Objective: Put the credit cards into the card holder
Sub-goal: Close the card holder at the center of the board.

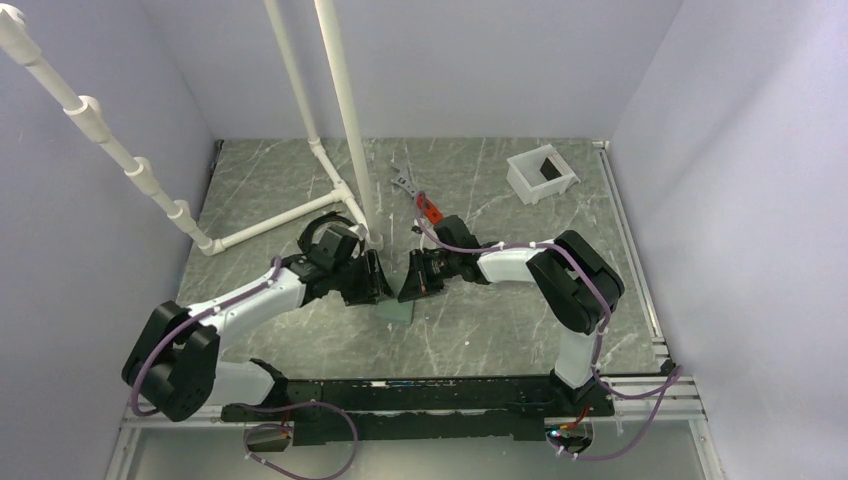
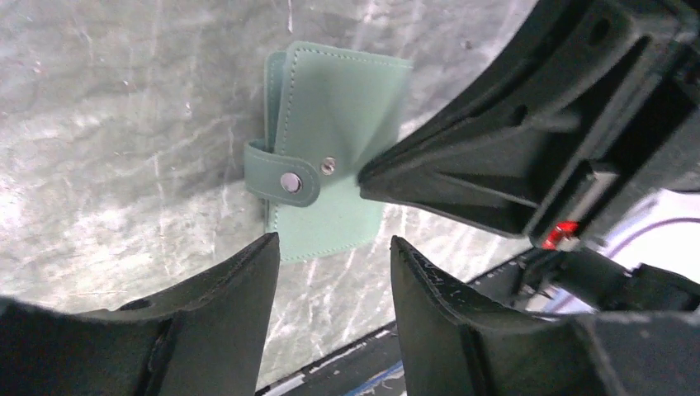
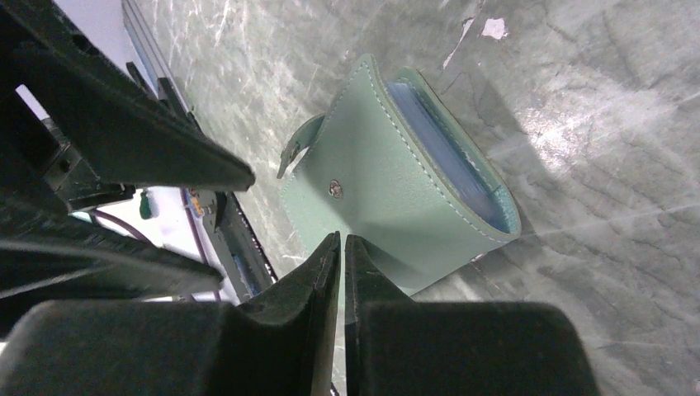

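Left fingers (image 2: 223, 313) spread, right fingers (image 3: 305, 289) nearly together, both arms low and inward over the card holder (image 2: 338, 124).

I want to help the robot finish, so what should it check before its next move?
1. Light blue card is in the card holder: ok, its edge shows inside the fold.
2. Tan-brown card is in too: cannot tell, none in view.
3. Strap is snapped shut: not ok, it hangs loose and both studs are bare.
4. Left gripper has let go: ok, open and holding nothing.
5. Right gripper is free: ok, nearly shut with nothing between the fingers.
6. Card holder rests on the table: ok.
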### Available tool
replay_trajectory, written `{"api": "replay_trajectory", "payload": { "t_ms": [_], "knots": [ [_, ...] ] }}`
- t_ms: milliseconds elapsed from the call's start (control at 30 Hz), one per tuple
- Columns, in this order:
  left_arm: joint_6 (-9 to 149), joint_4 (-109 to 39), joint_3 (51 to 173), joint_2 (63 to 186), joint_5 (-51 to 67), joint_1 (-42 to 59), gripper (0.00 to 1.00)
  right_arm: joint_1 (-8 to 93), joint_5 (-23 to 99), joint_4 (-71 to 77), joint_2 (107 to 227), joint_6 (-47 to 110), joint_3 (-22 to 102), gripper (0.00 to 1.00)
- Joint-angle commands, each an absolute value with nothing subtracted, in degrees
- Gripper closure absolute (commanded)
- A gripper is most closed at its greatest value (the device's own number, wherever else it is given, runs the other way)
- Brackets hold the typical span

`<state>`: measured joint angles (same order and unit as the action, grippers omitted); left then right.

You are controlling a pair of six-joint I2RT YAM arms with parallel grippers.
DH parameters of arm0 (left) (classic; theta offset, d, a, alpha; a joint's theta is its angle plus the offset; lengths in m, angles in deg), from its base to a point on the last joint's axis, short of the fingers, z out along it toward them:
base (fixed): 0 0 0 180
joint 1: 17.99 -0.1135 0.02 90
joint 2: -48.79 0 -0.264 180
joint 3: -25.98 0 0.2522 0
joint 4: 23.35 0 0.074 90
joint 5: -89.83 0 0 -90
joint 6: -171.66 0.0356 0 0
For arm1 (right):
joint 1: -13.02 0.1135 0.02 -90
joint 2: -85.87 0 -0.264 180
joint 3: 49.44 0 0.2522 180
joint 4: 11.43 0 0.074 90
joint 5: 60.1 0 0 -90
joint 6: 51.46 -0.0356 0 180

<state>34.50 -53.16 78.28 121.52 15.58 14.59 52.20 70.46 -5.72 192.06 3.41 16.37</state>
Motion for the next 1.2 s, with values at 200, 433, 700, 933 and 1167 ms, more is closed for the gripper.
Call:
{"api": "replay_trajectory", "payload": {
  "t_ms": [200,433,700,933,1167],
  "knots": [
    [38.4,-67.6,90.2,128.6,-6.9,22.0,0.43,53.1,66.5,-4.2,192.9,5.9,16.9,0.91],
    [38.7,-70.1,94.6,134.1,-11.9,25.2,0.58,53.1,66.7,-4.3,193.4,6.2,17.0,0.92],
    [38.3,-71.2,96.4,135.7,-14.3,26.5,0.71,53.1,66.8,-4.0,193.3,6.5,17.0,0.93],
    [38.4,-72.0,97.1,135.8,-15.1,26.4,0.74,53.1,67.0,-3.8,193.7,6.6,17.5,0.93],
    [38.3,-71.2,97.2,136.2,-13.8,26.4,0.78,53.1,67.1,-3.5,193.9,6.8,17.6,0.94]
  ]
}}
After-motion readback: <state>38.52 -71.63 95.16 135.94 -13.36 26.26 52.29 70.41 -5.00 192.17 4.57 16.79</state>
